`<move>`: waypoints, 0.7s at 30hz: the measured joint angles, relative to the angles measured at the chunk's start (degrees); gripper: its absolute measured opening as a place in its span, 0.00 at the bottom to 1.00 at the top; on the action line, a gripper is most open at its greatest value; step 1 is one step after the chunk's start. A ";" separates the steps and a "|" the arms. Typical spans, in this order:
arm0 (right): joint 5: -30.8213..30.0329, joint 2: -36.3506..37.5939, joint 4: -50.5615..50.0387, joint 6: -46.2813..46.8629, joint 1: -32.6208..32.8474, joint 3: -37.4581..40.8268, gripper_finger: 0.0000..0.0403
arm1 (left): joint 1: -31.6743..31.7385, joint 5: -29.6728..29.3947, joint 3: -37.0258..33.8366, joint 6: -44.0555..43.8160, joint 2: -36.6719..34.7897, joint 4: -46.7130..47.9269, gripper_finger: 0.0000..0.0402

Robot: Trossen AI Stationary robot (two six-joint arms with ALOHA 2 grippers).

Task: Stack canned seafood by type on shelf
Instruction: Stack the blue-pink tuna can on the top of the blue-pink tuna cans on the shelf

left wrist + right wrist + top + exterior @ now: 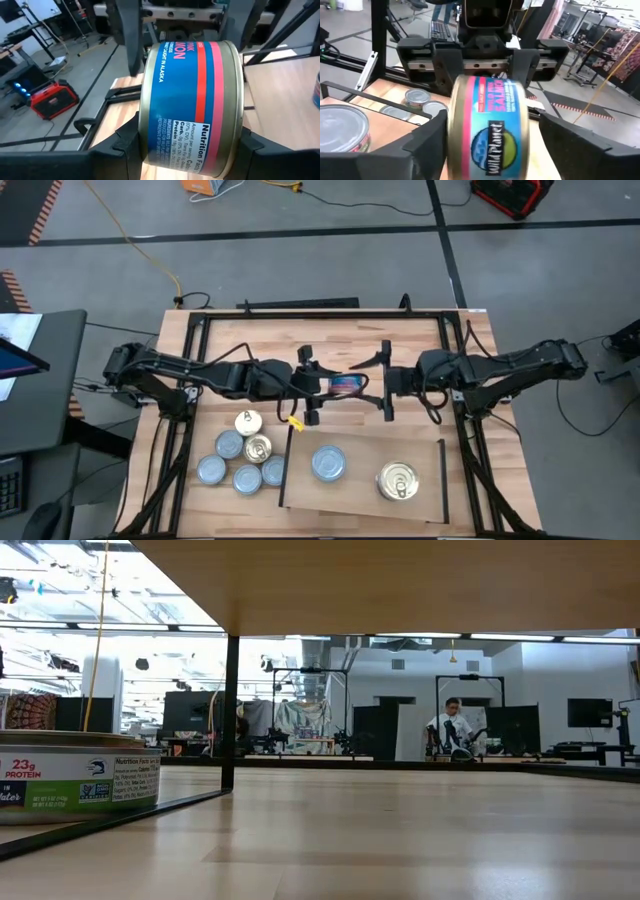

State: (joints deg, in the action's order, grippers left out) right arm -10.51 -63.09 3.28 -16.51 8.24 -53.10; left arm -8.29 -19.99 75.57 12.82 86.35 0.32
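Both dark arms are meeting over the middle of the plank-striped wooden bench, above the far edge of the pale wooden shelf board with thin black side strips. The left claw is gripping a round metal tin with a blue-and-pink salmon label, its fingers pressing the tin from opposite sides and holding it clear of the bench. The right claw is standing wide, its two fingers flanking the same tin without clamping it; in the right wrist view the tin is sitting between those spread fingers with the left arm's claw behind it. On the shelf board, a silvery-blue-lidded tin is resting left of centre and a gold pull-tab tin is resting well apart to its right. Just off the shelf's left strip, a cluster of further flat tins, gold-lidded and silvery-blue-lidded, is lying on the bench. In the low view a labelled tin is showing at the left edge, and a person is sitting far back in the room.
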 joint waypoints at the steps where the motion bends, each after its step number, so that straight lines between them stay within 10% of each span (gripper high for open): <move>1: -0.01 0.00 -0.17 -0.02 0.11 0.00 0.80 | -0.02 0.28 0.00 -0.01 0.00 -0.59 0.44; 13: 0.21 0.00 -1.20 4.43 0.41 -0.11 0.52 | 0.24 2.22 0.02 -0.67 0.00 -4.13 0.51; 21: -0.10 0.35 -12.17 8.08 0.23 -5.65 0.52 | 0.09 -3.41 0.07 0.17 -0.23 -4.02 0.63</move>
State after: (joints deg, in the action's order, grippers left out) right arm -10.61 -62.74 -8.89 -8.44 8.47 -58.75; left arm -8.21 -23.40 75.64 12.99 86.12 -3.70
